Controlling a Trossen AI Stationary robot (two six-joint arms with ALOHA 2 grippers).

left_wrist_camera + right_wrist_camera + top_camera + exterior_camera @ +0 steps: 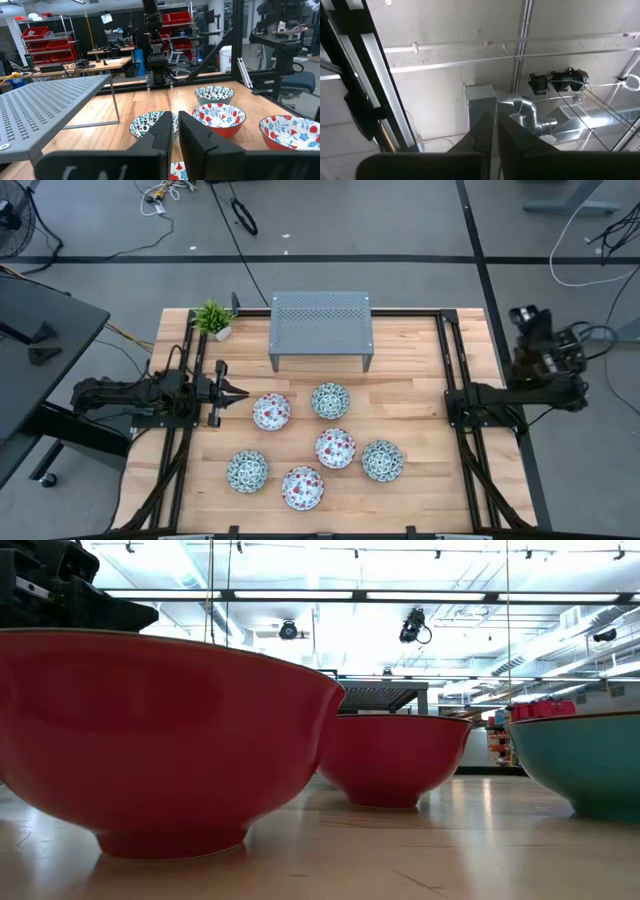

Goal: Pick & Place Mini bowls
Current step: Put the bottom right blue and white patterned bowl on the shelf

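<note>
While left arm is waiting at table's edge and right arm is moving, high view is showing six mini bowls point(316, 438) clustered mid-table in front of grey stand point(320, 328); left gripper point(238, 392) pointing inward, nearest red bowl point(271, 411) just beside its tip, so left arm nearer. Right gripper point(494, 131) moving, raised high at right edge. Left wrist view: fingers point(160, 135) pressed together, gripping nothing, bowls lying ahead. Right wrist view: pointing ceilingward, clenched empty. Low view: bowls sitting upright on table point(480, 840).
</note>
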